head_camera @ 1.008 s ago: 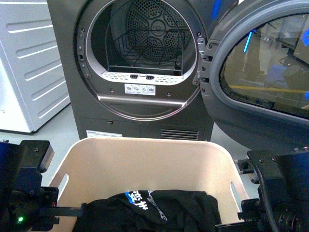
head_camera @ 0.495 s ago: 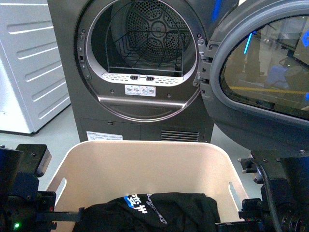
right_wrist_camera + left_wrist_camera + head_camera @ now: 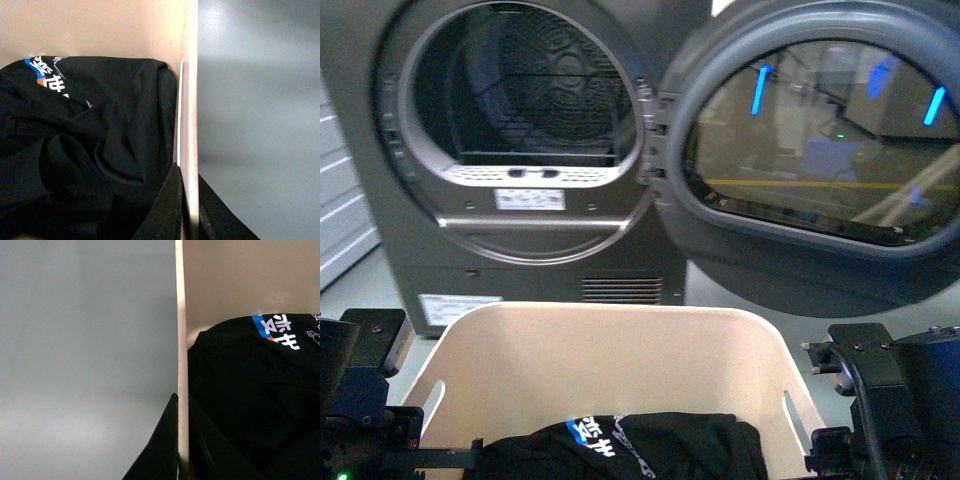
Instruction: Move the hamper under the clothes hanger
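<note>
As the left hand (image 3: 182,407) and right hand (image 3: 188,175) pinch it, the hamper (image 3: 610,365) holds clothes (image 3: 660,448).

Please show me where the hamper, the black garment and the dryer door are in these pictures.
hamper (image 3: 610,365): front view, on its inner far wall.
black garment (image 3: 705,450): front view, on the plain fabric beside the print.
dryer door (image 3: 820,130): front view, on its glass window.

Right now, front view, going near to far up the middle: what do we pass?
Near to far: black garment → hamper far wall → dryer vent grille → drum opening. The open door is left out: its depth is unclear.
</note>
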Controlling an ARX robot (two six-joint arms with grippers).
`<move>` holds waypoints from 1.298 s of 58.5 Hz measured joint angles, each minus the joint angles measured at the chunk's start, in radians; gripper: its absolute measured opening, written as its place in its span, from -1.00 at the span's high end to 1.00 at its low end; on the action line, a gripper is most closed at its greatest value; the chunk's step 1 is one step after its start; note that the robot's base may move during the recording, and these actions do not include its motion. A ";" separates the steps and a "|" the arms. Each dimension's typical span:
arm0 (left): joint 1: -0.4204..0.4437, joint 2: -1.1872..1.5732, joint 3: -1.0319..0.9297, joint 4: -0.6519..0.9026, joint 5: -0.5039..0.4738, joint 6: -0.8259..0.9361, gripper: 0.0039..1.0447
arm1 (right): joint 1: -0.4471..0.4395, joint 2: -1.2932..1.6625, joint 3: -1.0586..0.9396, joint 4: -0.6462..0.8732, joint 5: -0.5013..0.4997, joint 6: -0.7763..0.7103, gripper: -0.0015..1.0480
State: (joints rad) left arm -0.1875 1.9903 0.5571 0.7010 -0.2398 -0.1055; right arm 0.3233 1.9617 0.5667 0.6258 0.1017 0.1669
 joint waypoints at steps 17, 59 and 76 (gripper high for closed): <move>-0.014 -0.002 0.005 0.003 0.013 0.000 0.92 | -0.016 -0.009 0.000 0.001 0.013 0.000 0.95; -0.013 -0.003 0.004 0.003 0.012 0.000 0.92 | -0.013 -0.011 -0.002 0.001 0.013 0.000 0.95; -0.013 -0.003 0.004 0.003 0.013 0.000 0.92 | -0.014 -0.011 -0.002 0.001 0.012 0.000 0.95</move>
State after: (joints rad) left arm -0.2001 1.9877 0.5613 0.7040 -0.2272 -0.1059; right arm 0.3096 1.9507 0.5648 0.6266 0.1139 0.1669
